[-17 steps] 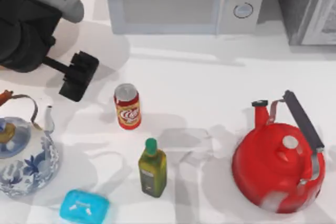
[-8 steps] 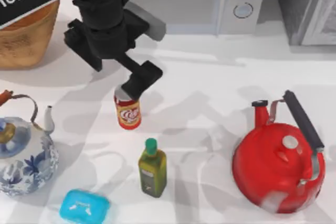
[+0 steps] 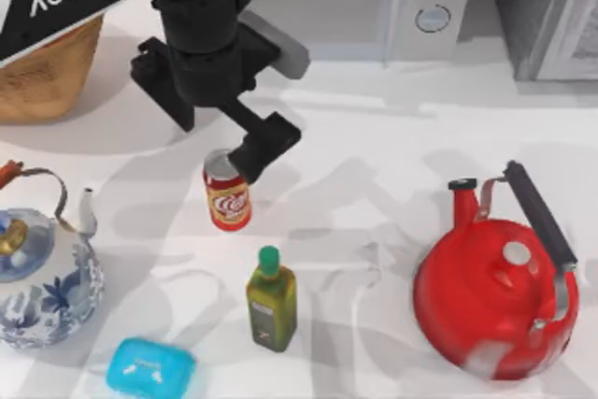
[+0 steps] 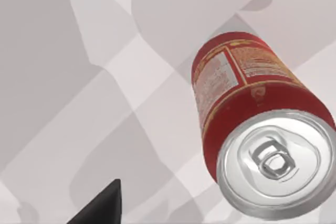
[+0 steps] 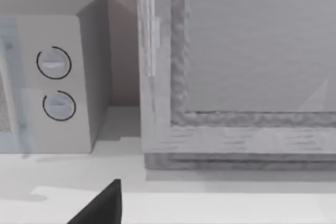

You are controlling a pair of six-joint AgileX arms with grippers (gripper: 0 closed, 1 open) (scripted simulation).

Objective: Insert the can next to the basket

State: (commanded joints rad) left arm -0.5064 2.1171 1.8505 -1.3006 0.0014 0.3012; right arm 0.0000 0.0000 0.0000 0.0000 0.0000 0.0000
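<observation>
My left gripper (image 3: 250, 158) hangs just above the can (image 3: 227, 191), over the can's rim at its 2 o'clock edge in the top view; whether the jaws are wide, narrow or touching the can I cannot tell; in the left wrist view one dark fingertip (image 4: 102, 207) shows at the frame edge, apart from the can (image 4: 247, 103), whose silver lid and pull tab face the camera. From the gripper, my left arm (image 3: 210, 35) rises toward 11 o'clock as a dark, bulky wrist and link, tilted steeply down at the can; a white-lettered AgileX forearm runs off the top view's upper left. The can stands upright on the white table (image 3: 374, 156), left of centre; the basket (image 3: 47, 72) sits at the can's 10 o'clock, well apart, at the table's far left and partly under the forearm. Around the can: the olive oil bottle (image 3: 271, 301) at its 5 o'clock, near; the blue-and-white teapot (image 3: 42, 282) at 8 o'clock; the turquoise box (image 3: 149, 369) at 7 o'clock, at the near edge; the red kettle (image 3: 495, 296) at 4 o'clock, well apart. The microwave (image 3: 327, 2) stands at 1 o'clock along the back. In the right wrist view, my right arm's dark fingertip (image 5: 102, 207) shows at the frame edge, facing the microwave (image 5: 52, 77) and a grey cabinet (image 5: 236, 77); its jaw state I cannot tell.
</observation>
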